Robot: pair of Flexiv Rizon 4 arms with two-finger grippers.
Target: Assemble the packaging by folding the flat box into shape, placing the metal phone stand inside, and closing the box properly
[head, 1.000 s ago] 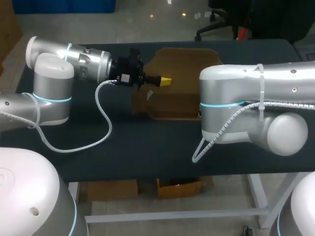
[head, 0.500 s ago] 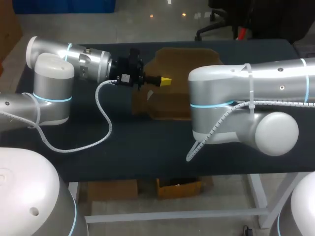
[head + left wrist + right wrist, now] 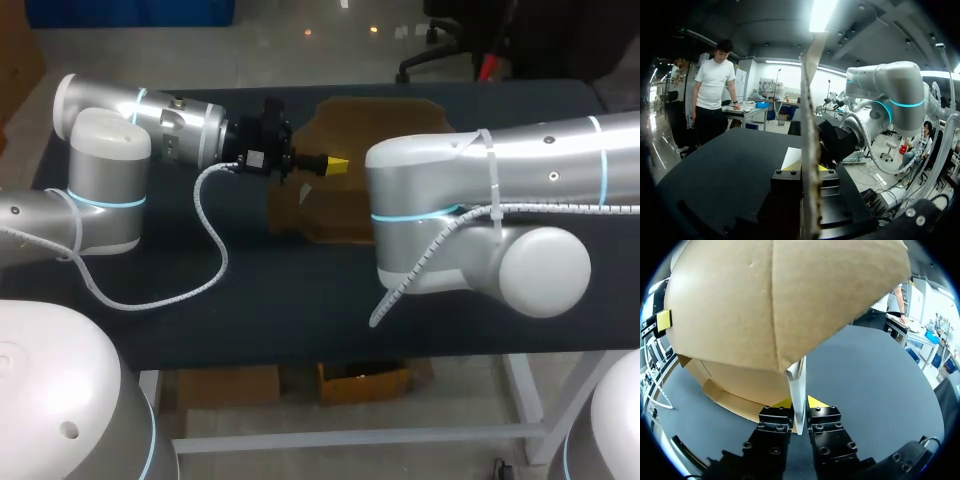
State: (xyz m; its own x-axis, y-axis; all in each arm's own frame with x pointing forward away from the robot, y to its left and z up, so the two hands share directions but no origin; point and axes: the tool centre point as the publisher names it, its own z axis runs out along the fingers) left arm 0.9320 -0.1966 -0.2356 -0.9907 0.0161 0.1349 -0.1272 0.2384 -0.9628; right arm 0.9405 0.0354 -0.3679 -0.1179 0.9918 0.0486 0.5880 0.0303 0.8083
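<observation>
The box [image 3: 372, 122], brown cardboard and only partly folded, is found at the far middle of the table [image 3: 250, 300]. In the head view only its upper panel and a strip of its lower left side are shown. The rest is covered by the right arm [image 3: 470, 215], which lies across in front of it. Whether the box rests on the table or is lifted clear cannot be told. The left gripper [image 3: 333, 163] is set against the box's left side. Only one yellow tip is seen there, so its grip cannot be read from above. In the left wrist view a cardboard panel is seen edge-on, upright between the fingers, with both black finger blocks pressed against it. The left gripper is thus closed tight on the box, and its tips are mostly hidden behind the panel. The right gripper [image 3: 799, 403] is hidden from the head view by its own arm. In the right wrist view it is seen closing around a thin pale edge of the box, one finger on each side, with a sliver of yellow showing at each. The view ahead of it is partly filled by the curved outer face of the box. The inside of the box is partly shown below that face.
</observation>
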